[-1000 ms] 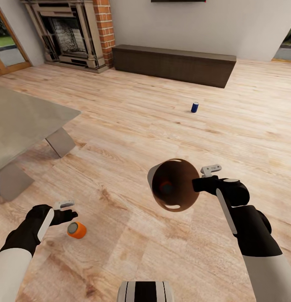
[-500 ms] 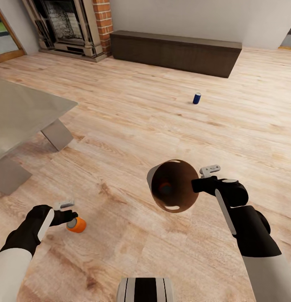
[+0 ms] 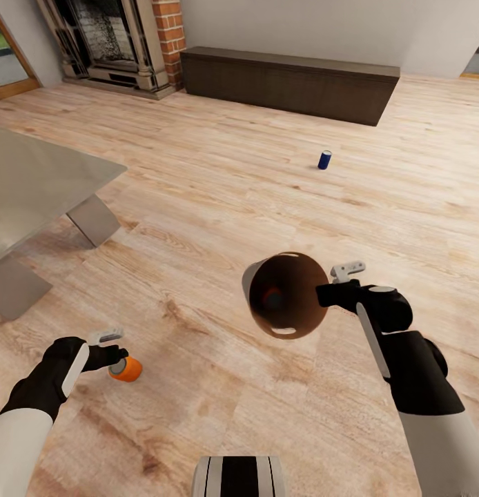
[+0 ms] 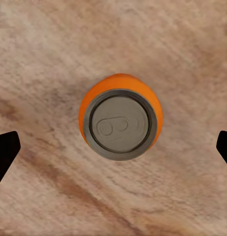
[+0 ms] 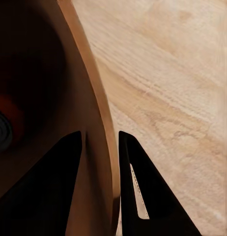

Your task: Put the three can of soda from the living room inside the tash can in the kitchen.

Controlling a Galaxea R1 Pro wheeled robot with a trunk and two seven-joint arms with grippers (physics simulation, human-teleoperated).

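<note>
Orange can on floor (image 3: 126, 368): upright on the wooden floor (image 3: 219, 200), long axis vertical, grey top facing up; in the left wrist view (image 4: 121, 122) the top is seen face-on.
Blue can (image 3: 324, 159): upright on the floor, well apart from the robot, in front of the long dark cabinet (image 3: 288, 84).
Trash can (image 3: 288, 295): held off the floor, tipped so its mouth faces the head camera; oval handle hole at the lower rim.
Trash can contents: one orange can (image 3: 272, 297) lying deep inside.
Left claw (image 3: 117, 351): fingers wide apart, one on either side of the orange can on the floor, not touching it.
Right claw (image 3: 324, 288): fingers (image 5: 143, 196) clamped on the trash can's rim wall, one inside and one outside.
Stone table (image 3: 32, 186): to the robot's left.
</note>
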